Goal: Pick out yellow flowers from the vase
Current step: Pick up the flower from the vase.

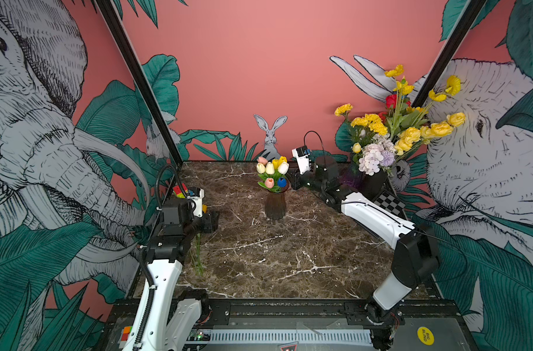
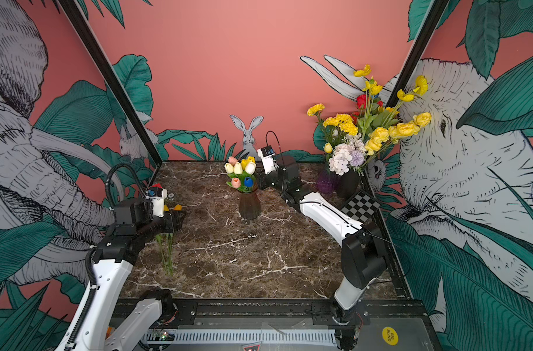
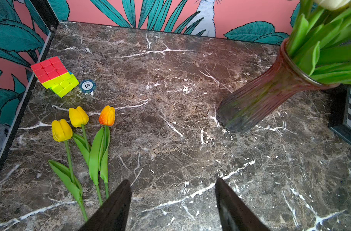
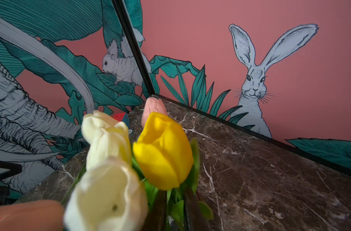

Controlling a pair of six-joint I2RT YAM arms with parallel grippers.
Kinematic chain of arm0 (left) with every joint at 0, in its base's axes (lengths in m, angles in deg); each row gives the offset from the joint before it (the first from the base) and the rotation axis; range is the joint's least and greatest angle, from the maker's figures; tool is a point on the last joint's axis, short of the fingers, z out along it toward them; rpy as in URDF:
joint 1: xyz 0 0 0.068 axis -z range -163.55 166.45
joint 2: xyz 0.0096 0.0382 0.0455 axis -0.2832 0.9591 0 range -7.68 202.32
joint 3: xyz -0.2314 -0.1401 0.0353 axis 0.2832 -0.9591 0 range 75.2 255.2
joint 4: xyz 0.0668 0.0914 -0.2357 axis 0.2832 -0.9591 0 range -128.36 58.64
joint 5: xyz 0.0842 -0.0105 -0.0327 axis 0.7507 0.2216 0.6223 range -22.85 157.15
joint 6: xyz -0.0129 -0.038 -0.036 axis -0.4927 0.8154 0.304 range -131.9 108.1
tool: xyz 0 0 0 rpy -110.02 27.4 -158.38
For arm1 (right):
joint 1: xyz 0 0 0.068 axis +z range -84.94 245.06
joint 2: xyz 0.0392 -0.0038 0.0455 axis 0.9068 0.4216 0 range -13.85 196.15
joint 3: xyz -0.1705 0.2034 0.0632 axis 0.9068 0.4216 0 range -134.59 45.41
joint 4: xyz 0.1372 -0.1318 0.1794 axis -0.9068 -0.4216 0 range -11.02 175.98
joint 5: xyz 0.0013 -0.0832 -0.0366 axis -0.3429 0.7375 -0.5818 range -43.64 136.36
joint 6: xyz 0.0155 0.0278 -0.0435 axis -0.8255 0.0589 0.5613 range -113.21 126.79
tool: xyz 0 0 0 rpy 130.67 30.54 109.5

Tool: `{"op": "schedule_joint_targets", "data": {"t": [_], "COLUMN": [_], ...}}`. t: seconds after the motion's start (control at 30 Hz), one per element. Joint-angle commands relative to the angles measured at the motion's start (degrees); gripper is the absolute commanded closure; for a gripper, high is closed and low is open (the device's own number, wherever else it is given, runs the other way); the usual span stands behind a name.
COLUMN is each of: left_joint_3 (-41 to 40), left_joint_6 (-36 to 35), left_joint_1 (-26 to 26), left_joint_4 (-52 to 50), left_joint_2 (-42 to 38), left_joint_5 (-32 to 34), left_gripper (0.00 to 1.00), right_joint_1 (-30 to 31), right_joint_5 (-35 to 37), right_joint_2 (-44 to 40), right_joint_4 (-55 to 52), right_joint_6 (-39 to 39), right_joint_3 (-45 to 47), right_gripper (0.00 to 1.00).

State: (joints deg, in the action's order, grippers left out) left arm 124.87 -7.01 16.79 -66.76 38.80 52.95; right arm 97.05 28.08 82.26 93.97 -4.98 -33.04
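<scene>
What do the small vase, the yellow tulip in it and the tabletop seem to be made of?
Vase: ribbed, tinted glass or clear plastic; green shows through its wall.
Yellow tulip: probably soft plastic or rubber; smooth, matte, even petals.
Tabletop: brown marble look with white veins, perhaps only printed.

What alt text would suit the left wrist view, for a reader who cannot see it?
Two yellow tulips and an orange tulip lie side by side on a marble table, near a colour cube and a poker chip. A vase of green stems stands apart, and the left gripper shows open jaws, holding nothing.
</scene>
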Motion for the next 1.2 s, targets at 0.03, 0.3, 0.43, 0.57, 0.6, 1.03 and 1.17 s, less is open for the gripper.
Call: {"op": "schedule_joint_targets", "data": {"t": [0.03, 0.3, 0.43, 0.57, 0.6, 1.03, 1.17], "left_joint_3": [-0.11, -0.16, -0.11, -0.21, -0.14, -0.1, -0.15], "left_joint_6": [-0.67, -0.75, -0.84, -0.73, -0.75, -0.66, -0.71], "left_joint_1": [0.31, 0.28, 0.22, 0.28, 0.28, 0.28, 0.27], "left_joint_4": [0.58, 0.64, 0.51, 0.59, 0.61, 0.63, 0.59], "left_joint_2": [-0.06, 0.29, 0.43, 0.29, 0.43, 0.18, 0.21], "left_joint_5": [-0.57, -0.75, -0.67, -0.49, -0.48, -0.31, -0.65], "left_gripper": [0.32, 0.31, 0.3, 0.29, 0.29, 0.28, 0.28], "right_joint_1": [0.23, 0.23, 0.27, 0.22, 0.22, 0.53, 0.62], "right_joint_5": [2.49, 2.51, 0.41, 1.08, 0.83, -2.41, -1.75], "right_joint_2": [1.52, 2.86, 2.7, 0.67, 0.02, 1.42, 2.42], "right_joint_4": [-0.72, -0.08, -0.04, 1.21, 1.55, 2.82, 1.99], "right_joint_6": [2.43, 2.32, 1.67, 1.8, 1.84, 1.48, 2.18], "right_joint_3": [-1.95, -3.41, -3.19, -0.41, 0.21, -0.71, -2.01], "right_gripper": [0.84, 0.88, 0.89, 0.88, 0.88, 0.85, 0.86]}}
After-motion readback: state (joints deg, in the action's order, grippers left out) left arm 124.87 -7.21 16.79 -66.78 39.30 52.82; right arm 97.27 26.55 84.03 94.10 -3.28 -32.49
